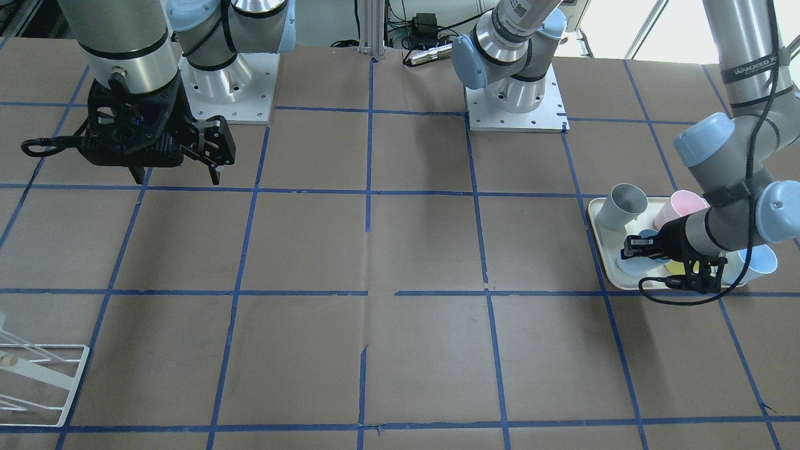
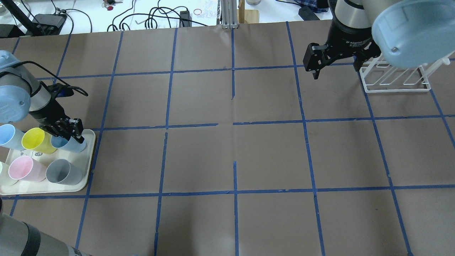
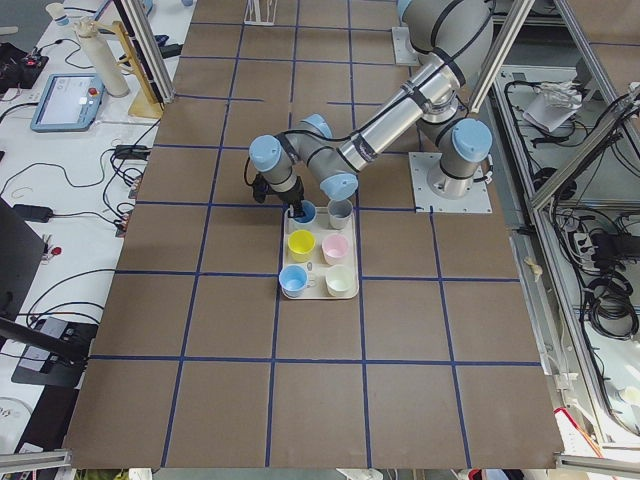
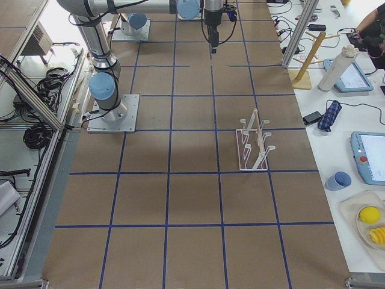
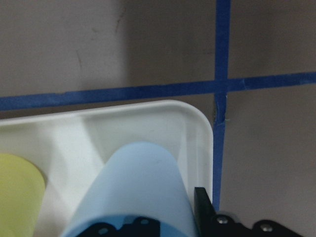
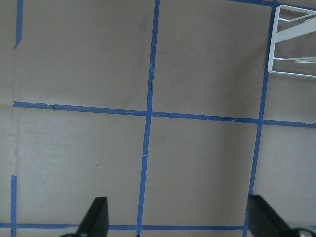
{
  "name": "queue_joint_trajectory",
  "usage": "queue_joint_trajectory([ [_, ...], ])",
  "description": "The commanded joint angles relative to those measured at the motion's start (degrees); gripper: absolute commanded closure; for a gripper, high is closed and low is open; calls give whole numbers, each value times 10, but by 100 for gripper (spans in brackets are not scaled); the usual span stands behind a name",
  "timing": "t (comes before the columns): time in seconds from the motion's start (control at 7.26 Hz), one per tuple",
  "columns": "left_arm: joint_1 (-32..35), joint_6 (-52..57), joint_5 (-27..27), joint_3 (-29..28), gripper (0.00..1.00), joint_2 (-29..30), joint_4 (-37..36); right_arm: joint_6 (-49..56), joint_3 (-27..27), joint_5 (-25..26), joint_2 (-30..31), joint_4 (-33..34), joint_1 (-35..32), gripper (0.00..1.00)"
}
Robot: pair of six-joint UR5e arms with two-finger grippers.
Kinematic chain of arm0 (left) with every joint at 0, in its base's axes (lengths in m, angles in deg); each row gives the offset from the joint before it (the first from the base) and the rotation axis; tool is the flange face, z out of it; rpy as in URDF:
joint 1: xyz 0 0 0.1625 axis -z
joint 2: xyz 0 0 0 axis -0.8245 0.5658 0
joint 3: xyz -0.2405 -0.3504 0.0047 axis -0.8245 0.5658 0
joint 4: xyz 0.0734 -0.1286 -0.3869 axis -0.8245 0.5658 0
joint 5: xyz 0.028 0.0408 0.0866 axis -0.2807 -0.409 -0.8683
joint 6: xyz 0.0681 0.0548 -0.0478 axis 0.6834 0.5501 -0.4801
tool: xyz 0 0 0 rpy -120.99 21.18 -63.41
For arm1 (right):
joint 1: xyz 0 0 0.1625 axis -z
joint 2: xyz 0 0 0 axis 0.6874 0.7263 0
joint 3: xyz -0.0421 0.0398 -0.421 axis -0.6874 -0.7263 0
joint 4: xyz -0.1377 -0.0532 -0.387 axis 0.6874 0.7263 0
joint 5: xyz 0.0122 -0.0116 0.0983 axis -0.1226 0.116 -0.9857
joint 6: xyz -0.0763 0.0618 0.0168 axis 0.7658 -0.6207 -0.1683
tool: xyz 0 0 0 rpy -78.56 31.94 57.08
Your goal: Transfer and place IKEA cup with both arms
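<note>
Over on the front view's right edge, find the left gripper [image 1: 627, 248] tipped low over the tray [image 1: 605, 253], opening at the rim of the blue cup [image 1: 634, 267], hemmed by a grey cup [image 1: 622, 206], a pink cup [image 1: 678, 206] and a yellow cup [image 1: 675, 267], with a second blue cup [image 1: 759, 262] at the row's other end; at the opposite side, see the right gripper [image 1: 177, 178] hanging spread above the bench [image 1: 425, 250]. From overhead, confirm the blue cup standing in the tray's corner nearest mid-bench, just beside the yellow cup, left gripper on its rim, and the right gripper wide apart near the white rack [image 2: 394, 78]. From the left end, read only the layout: blue cup at the tray's far end, under the wrist. From the right end, gather little beyond the rack out on the bench; tray out of frame. Through the left wrist camera, note one finger [image 5: 202, 207] lying against the cup's outer wall, but judge the wall being let go; lift-off from the tray not evident. Through the right wrist camera, see both fingers [image 6: 98, 217] splayed over the bench. For a clean step: finish opening, leave the cup standing in the tray, rise straight up before swinging, clear the yellow cup and the tray lip with the left gripper empty.
</note>
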Motion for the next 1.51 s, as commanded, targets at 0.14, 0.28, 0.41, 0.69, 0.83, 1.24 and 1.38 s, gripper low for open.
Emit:
queue_joint_trajectory([
  [0.14, 5, -4, 8, -20, 0, -36, 45, 0, -1, 0, 0, 0, 0, 0],
  [0.28, 13, -27, 9, -44, 0, -63, 73, 0, -1, 0, -1, 0, 0, 0],
  [0.41, 30, -58, 30, -75, 0, -84, 122, 0, -1, 0, 0, 0, 1, 0],
  [0.69, 99, -150, 39, -174, 0, -111, 227, 0, -1, 0, 0, 0, 1, 0],
  [0.83, 141, -208, 38, -213, 0, -124, 258, 0, -1, 0, 0, 0, 1, 0],
  [1.24, 263, -257, 25, -208, 0, -169, 293, 0, -1, 0, -1, 0, 1, 0],
  [1.38, 299, -260, 24, -194, 0, -182, 295, 0, -1, 0, 0, 0, 1, 0],
])
